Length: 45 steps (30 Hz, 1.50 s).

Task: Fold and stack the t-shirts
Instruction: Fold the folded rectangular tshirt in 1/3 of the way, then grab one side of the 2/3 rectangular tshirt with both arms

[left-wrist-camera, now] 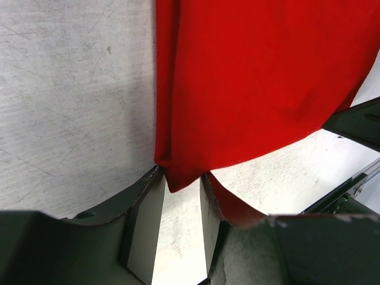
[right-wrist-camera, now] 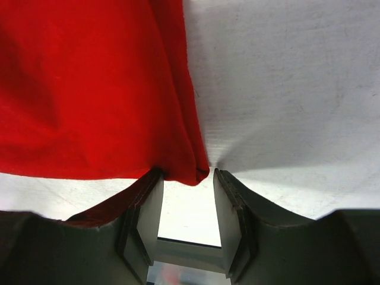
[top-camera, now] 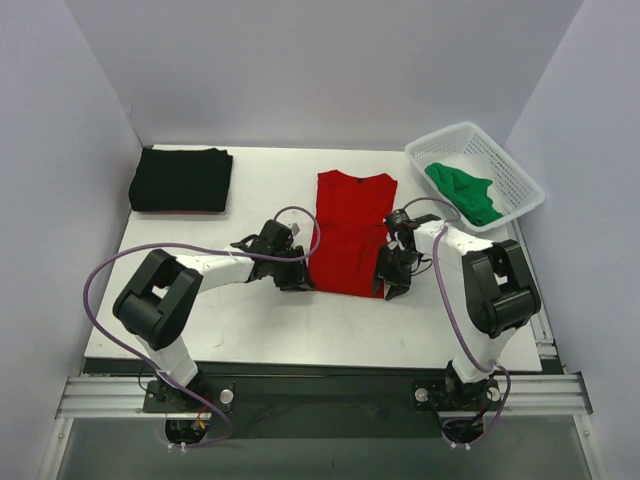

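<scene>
The red t-shirt (top-camera: pixel 350 230) lies flat in the middle of the table as a long narrow strip, collar at the far end. My left gripper (top-camera: pixel 303 281) is at its near left corner and my right gripper (top-camera: pixel 388 280) at its near right corner. In the left wrist view the red t-shirt (left-wrist-camera: pixel 255 77) dips its corner between the tips of the open left gripper (left-wrist-camera: pixel 181 178). In the right wrist view the red t-shirt (right-wrist-camera: pixel 89 83) has its corner just inside the open right gripper (right-wrist-camera: pixel 187 178). The black t-shirt (top-camera: pixel 181 180) lies folded at the far left. The green t-shirt (top-camera: pixel 463 192) lies crumpled in the basket.
A white mesh basket (top-camera: pixel 522 172) stands at the far right corner of the table. Grey walls close in the left, far and right sides. The table's near edge runs just in front of both arm bases.
</scene>
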Available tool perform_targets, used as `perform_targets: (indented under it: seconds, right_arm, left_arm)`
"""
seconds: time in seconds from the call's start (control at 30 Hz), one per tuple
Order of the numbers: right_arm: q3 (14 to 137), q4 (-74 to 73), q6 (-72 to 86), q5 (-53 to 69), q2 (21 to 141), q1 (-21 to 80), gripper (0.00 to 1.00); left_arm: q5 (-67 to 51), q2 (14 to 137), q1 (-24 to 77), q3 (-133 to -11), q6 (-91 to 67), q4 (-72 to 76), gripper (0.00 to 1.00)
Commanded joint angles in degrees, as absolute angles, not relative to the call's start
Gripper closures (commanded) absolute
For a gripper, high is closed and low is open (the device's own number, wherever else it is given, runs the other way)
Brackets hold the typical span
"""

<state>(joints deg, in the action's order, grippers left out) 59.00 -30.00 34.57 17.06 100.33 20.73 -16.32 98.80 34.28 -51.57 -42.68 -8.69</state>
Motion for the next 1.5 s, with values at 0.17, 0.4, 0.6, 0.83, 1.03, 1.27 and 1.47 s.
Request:
perform_targets:
  seconds: [0.17,0.4,0.6,0.83,1.03,1.27,1.47]
  right_arm:
    - [58.4,-30.9,34.6,16.8,102.6,20.9,0.63]
    - [58.1,-30.4,34.5,16.6,103.5,20.9,0.79]
    - [58.0,-30.6,34.7,16.3,103.4,20.9,1.0]
    - [56.4,-31.6,36.2,16.1,99.9,20.7,1.0]
    - [55.9,-33.2,36.7,17.3,97.5,21.5,1.0]
    - [56.0,-39.2,37.7,17.5,90.0,23.7,1.0]
    - [56.7,-45.2,38.3,17.3,81.8,24.9,1.0]
  left_arm:
    - [-13.5,102.2,33.8,-51.3,-41.7,-8.7,0.65]
    - [-13.2,102.7,33.8,-50.4,-41.7,-9.1,0.87]
    - [-11.6,101.4,33.8,-48.7,-42.2,-9.3,1.0]
    - [-8.9,95.7,34.6,-45.2,-44.4,-9.8,1.0]
    - [-8.4,91.7,36.4,-45.0,-45.0,-12.0,1.0]
    - [-7.1,85.4,36.9,-46.1,-44.3,-19.4,1.0]
    - [-7.9,78.5,37.3,-47.6,-42.5,-29.6,1.0]
